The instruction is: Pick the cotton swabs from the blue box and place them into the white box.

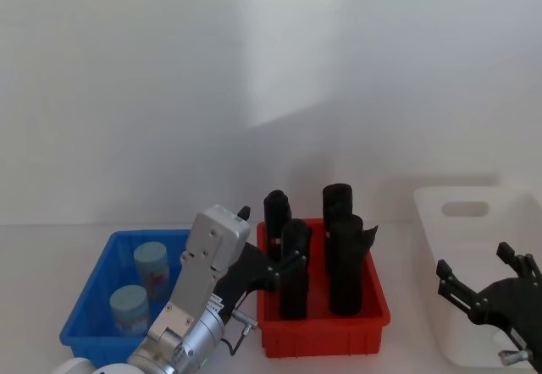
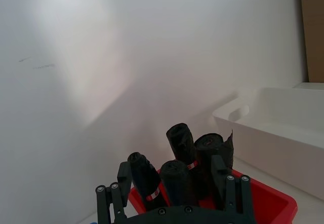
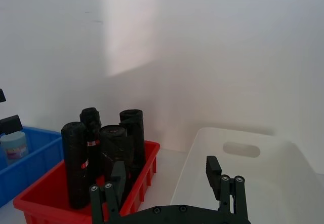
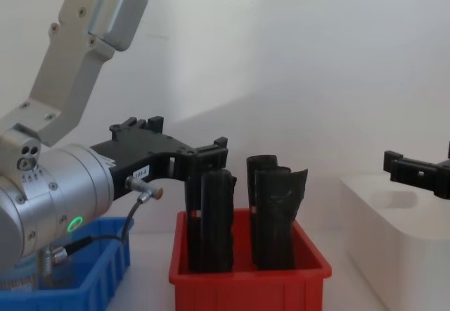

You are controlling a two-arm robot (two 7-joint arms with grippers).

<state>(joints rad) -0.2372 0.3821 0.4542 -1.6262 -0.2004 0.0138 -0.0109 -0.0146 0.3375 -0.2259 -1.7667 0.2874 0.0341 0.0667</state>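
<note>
— Cotton swabs (image 1: 153,266), two clear cylindrical jars with pale blue-grey lids, stand one behind the other in the small bright blue plastic bin, the blue box (image 1: 91,296), head view. Why upright?

— Lids up likely leaves the tops free for a grasp from above. The left gripper (image 1: 271,243) hangs over the seam between the blue box and the red plastic bin (image 1: 322,338) of tall black rolls (image 1: 339,247). The jars lie to its left and lower, not between the jaws.

— And the other arm?

— The right gripper (image 1: 474,262) hovers over the near end of the plain, slightly translucent white box (image 1: 428,247), seemingly parked at the drop point.

— Left wrist view?

— Its fingers (image 2: 124,176) are spread wide, nothing held. Black rolls stand just ahead, the white box beyond.

— Right wrist view?

— That gripper's jaws are also wide apart and empty, above the white box's rim. One jar shows well apart from them, in the blue box (image 3: 35,155).

— Chest view?

— The left gripper is level with the roll tops and above the bin rims. That height probably keeps it clear of the rolls until it swings left and descends on a jar.
</note>
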